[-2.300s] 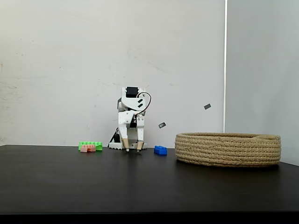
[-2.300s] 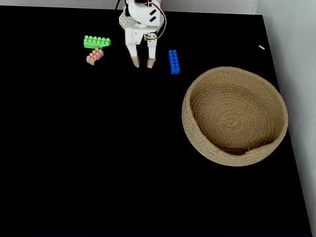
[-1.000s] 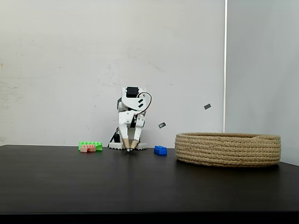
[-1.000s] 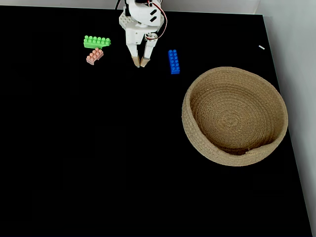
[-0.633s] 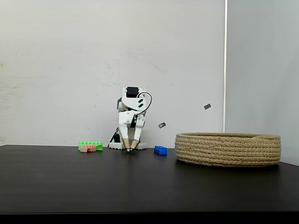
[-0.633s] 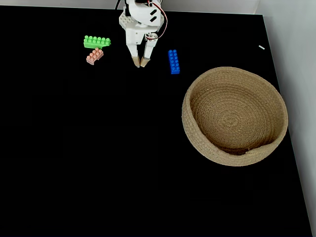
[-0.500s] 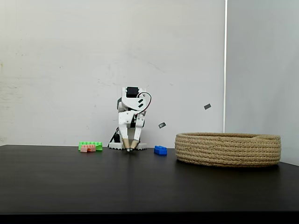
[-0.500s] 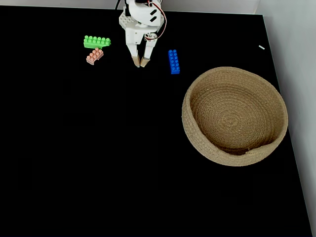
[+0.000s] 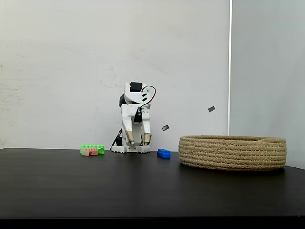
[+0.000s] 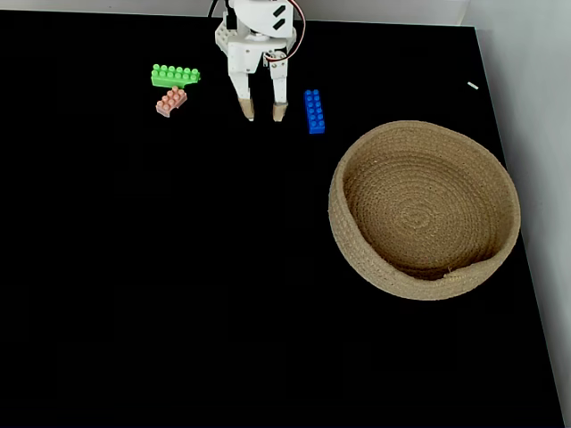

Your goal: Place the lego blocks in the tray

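Looking side-on in a fixed view, the white arm's gripper (image 9: 137, 139) has lifted off the black table (image 9: 143, 186) and its fingers, nearly together a moment ago, are spread apart holding nothing. From above in a fixed view, the long blue brick (image 10: 313, 111), long bright green brick (image 10: 175, 75) and small salmon-pink brick (image 10: 170, 101) lie on the table outside the wide coiled tan rope tray (image 10: 357, 259), whose inside is bare.

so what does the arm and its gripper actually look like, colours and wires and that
The arm is white moulded plastic with black servo blocks set into it. A thin red cable loops out beside the upper joint. The two-finger gripper has long, tapering white fingers ending in tan pads. No markings are legible.
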{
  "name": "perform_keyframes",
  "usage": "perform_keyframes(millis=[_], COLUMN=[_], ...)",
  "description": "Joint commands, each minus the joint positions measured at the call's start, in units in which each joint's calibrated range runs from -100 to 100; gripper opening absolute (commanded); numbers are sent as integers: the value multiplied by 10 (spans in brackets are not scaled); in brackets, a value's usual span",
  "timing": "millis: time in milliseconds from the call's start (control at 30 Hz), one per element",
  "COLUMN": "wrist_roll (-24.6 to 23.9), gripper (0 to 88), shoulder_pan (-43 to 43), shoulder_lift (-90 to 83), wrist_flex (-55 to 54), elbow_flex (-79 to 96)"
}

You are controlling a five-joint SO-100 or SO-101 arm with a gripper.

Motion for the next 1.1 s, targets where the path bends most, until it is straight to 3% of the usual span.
perform_keyframes(millis=[0,600,1067], wrist_roll=[-15,-92,-99], gripper=[218,259,252], shoulder_pan=[-29,-150,-184], shoulder_lift=[95,309,358], wrist_flex=[0,23,38], elbow_flex=[-107,-248,-224])
